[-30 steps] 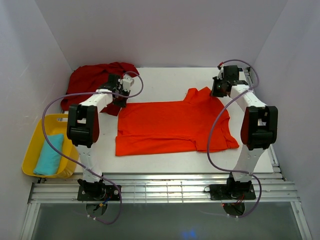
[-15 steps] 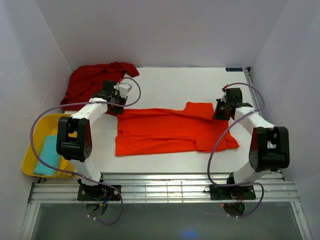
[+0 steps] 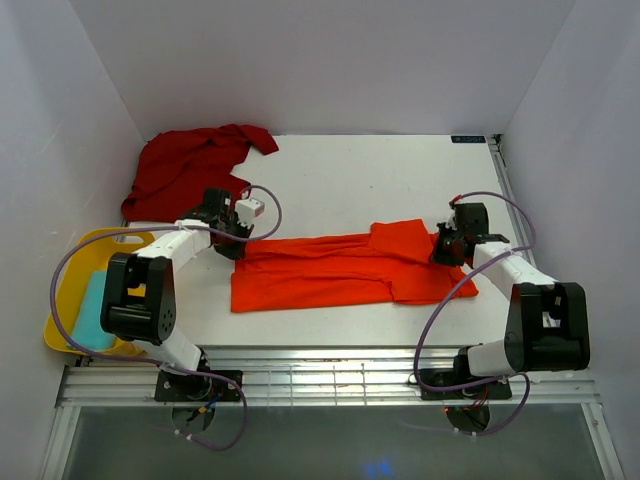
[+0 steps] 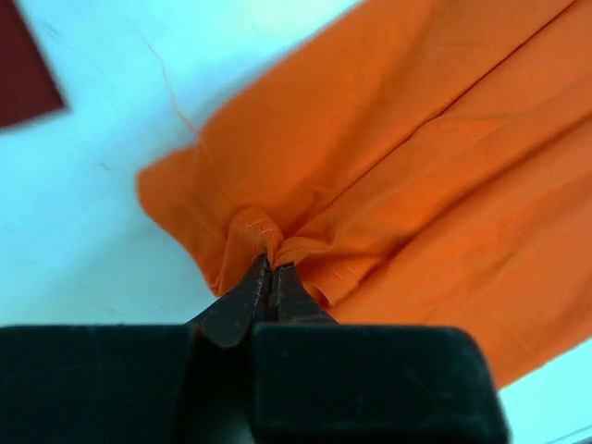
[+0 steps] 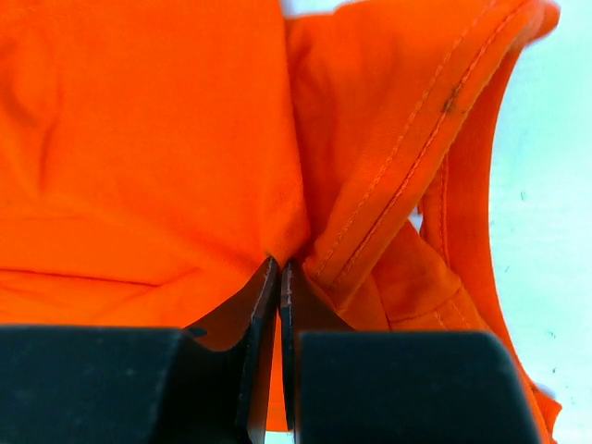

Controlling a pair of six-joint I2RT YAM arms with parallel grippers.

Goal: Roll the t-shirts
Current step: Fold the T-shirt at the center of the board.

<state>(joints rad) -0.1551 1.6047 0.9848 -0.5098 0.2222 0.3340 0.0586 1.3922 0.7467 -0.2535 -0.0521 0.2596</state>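
Tabletop (image 3: pixel 380 180) holds orange-red t-shirt (image 3: pixel 330 272) lengthwise left-right.

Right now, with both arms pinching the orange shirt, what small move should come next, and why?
Probably draw both pinched corners toward the near hem and lay them down. The left fingers and right fingers are shut on the far edge of the orange shirt, folded partway over, with the near strip uncovered.

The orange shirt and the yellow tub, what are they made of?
The orange shirt looks like soft, matte cloth. It bunches into wrinkles where the left gripper pinches it, and the right wrist view shows stitched hems. The yellow tub looks like hard, smooth plastic with a slight shine and a moulded rim, though from this far that is only a guess.
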